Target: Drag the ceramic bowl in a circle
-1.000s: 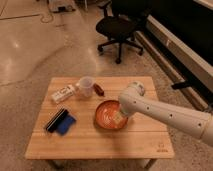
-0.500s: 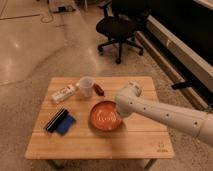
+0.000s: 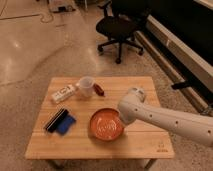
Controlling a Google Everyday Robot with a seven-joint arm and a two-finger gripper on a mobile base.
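Observation:
The ceramic bowl (image 3: 105,125), wide, shallow and glossy orange-red, sits on the wooden table (image 3: 145,145) just in front of its centre. My white arm reaches in from the right. The gripper (image 3: 121,120) hangs down over the bowl's right rim and is shut on it. The wrist hides the exact contact. The bowl rests flat on the tabletop.
Behind the bowl stand a small white cup (image 3: 86,86), a small red item (image 3: 98,89) and a white packet (image 3: 63,93). A black and blue object (image 3: 60,121) lies left of the bowl. A black office chair (image 3: 120,27) stands beyond the table.
The bowl has slid a little to the left and towards the table's front, together with the gripper at its right rim. The arm's wrist has shifted the same way.

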